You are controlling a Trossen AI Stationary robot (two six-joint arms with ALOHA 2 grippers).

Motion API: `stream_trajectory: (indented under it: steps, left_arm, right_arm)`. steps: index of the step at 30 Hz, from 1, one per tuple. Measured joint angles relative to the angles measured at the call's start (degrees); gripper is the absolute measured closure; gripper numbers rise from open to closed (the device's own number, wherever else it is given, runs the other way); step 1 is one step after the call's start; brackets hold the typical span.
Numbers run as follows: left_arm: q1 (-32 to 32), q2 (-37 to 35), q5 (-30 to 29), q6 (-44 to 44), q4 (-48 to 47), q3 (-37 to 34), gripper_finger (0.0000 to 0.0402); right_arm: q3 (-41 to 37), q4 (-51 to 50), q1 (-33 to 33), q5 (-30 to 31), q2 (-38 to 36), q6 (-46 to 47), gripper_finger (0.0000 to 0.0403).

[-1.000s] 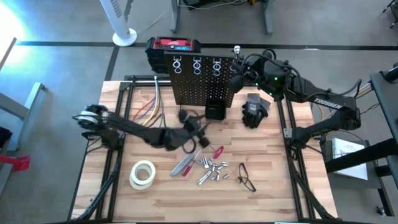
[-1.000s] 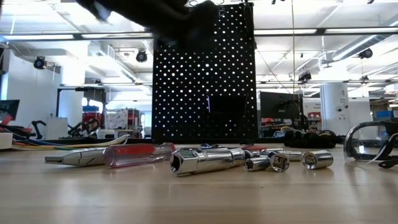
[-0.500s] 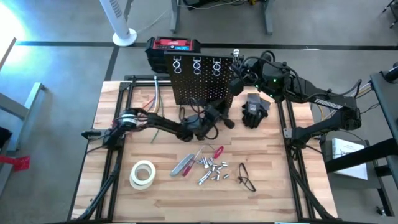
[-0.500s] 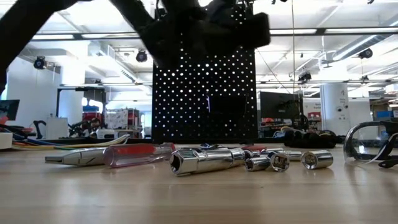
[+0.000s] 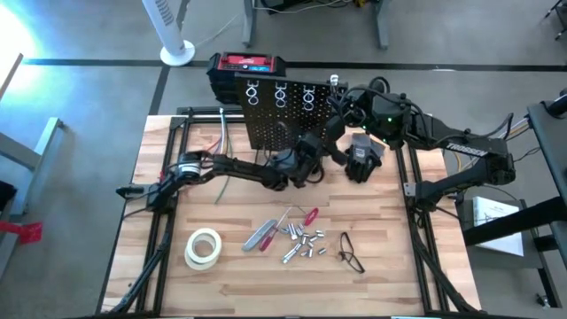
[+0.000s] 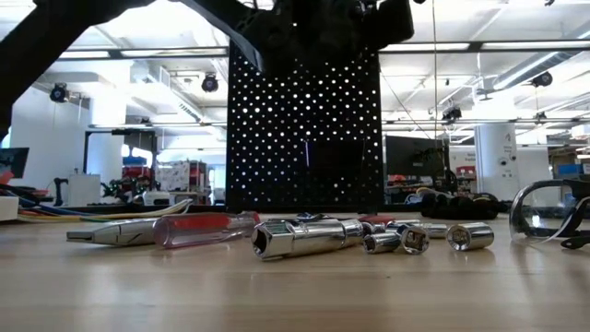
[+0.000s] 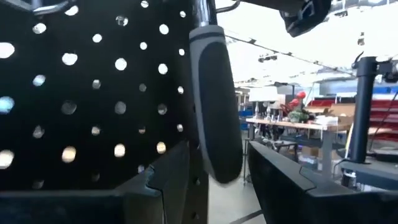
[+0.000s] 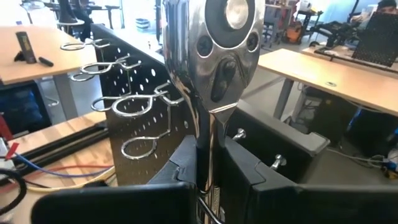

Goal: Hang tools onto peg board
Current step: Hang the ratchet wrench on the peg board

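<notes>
The chrome steel ratchet wrench (image 8: 217, 56), heavy, stiff and slick, stands at upper right of centre beside the black perforated peg board (image 5: 285, 115). The right gripper (image 8: 210, 163) has its fingers closed on the shank; the left gripper (image 7: 214, 168) has its fingers around the grey rubber handle (image 7: 216, 102), the better hold.

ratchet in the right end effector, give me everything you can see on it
The ratchet is polished, chrome-like metal with a rounded head, a round centre piece and two small dark spots beside it. A slim flat shank runs down from the head into the right end effector, whose fingers are shut on it, holding it upright. Its other end is a dark grey grip, which sits between the left end effector's fingers. It is held off the table beside the peg board's edge, near the ring hooks.
</notes>
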Motion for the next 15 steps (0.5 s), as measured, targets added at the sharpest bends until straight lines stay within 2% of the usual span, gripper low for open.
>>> stream_trajectory:
  steps: [12,15]
  left_arm:
    - [2.16,-0.02,2.22,-2.62,-5.1,2.31,0.0248]
    - [2.09,-0.02,2.68,-2.62,-6.41,2.32,0.0264]
  right_arm:
    - [-0.7,0.99,-0.02,-0.23,-0.87,-0.66,0.0379]
    - [-0.86,0.75,-0.02,-0.26,-1.34,-0.82,0.0379]
